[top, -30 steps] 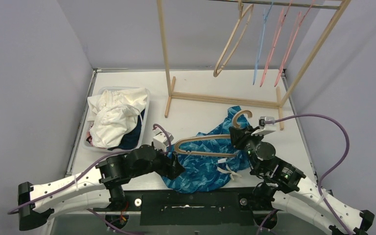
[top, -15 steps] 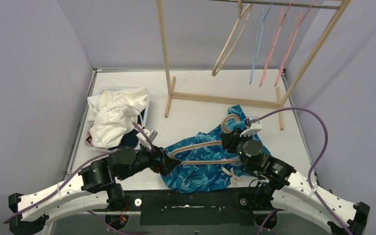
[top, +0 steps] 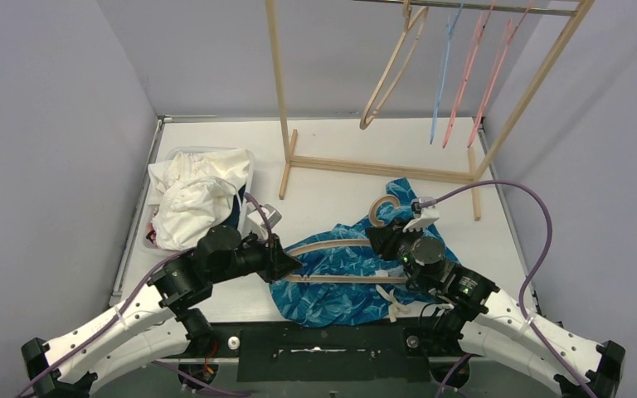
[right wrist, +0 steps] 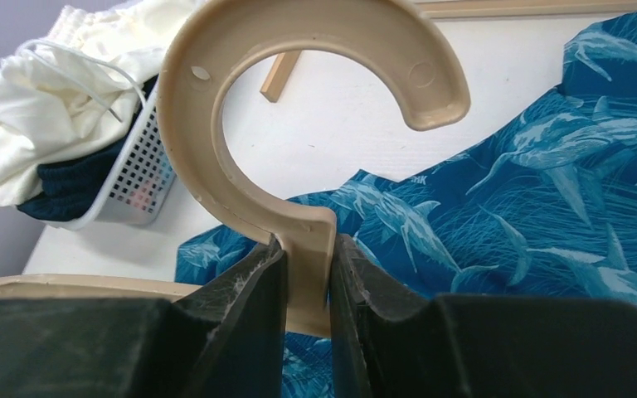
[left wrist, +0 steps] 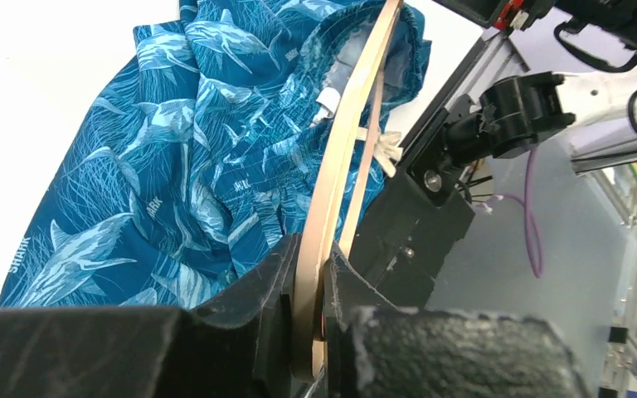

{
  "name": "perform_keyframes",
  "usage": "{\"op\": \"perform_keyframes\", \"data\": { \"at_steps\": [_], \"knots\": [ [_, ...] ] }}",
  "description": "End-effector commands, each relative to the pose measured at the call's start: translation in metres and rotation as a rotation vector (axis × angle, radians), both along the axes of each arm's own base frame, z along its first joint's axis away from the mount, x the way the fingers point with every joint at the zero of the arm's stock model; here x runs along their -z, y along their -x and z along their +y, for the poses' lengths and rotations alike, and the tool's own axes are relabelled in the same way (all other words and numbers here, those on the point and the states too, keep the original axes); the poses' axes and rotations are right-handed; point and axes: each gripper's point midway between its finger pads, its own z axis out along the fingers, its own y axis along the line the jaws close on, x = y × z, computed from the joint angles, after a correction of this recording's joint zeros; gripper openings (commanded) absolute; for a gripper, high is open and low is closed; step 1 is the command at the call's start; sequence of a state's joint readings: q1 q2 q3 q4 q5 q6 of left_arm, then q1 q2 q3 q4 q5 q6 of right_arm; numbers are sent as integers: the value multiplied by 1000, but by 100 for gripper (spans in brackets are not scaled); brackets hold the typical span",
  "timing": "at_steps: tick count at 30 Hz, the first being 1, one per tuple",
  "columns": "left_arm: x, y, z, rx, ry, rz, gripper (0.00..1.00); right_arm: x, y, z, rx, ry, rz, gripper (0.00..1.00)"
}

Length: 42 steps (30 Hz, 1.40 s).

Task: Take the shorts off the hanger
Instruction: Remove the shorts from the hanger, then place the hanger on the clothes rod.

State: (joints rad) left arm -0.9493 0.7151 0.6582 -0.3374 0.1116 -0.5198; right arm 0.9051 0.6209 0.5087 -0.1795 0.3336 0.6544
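Count: one pair of blue patterned shorts [top: 340, 286] on the tabletop [top: 332, 157], with one tan hanger [top: 332, 246] held above them. One white basket [top: 247, 199] at the left holds a white pair [top: 191, 195] over a navy pair [top: 224, 228]. One wooden rack [top: 275, 83] at the rear carries four hangers: one tan, one blue, two pink.

Clearances: the near hem of the blue patterned shorts lies close to the tabletop's near edge. There is bare tabletop between the shorts and the rack's base, and a narrower strip between the shorts and the basket.

Left hand [left wrist: 311, 274]: clenched on the left end of the tan hanger, its fingers pinching the arm where it meets the lower bar.

Right hand [right wrist: 307, 274]: clenched on the hanger's neck just below the hook, which curls up clear of the cloth.

Whether the hanger passes inside the waistband cannot be told from these views; it is held up above the shorts.
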Motion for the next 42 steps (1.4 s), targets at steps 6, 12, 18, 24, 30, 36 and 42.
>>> {"op": "perform_keyframes", "data": {
  "at_steps": [6,12,18,24,30,36,42],
  "knots": [
    [-61,-17,48,-142,57,-114,0,9,-7,-60,371,1,116,64],
    [-89,-19,83,-297,71,-165,0,18,0,-92,551,-60,157,71],
    [-104,-29,108,-436,80,-211,0,12,1,-93,546,-143,126,75],
    [-111,-32,113,-463,84,-232,0,-14,0,-57,319,-172,43,86],
    [-153,-33,121,-485,177,-359,0,2,-2,-71,411,-143,83,86],
    [-208,-35,125,-465,197,-529,0,10,-1,-73,430,-121,105,88],
    [-217,-51,109,-447,168,-593,0,11,-2,-66,402,-131,106,88]
  ]
}}
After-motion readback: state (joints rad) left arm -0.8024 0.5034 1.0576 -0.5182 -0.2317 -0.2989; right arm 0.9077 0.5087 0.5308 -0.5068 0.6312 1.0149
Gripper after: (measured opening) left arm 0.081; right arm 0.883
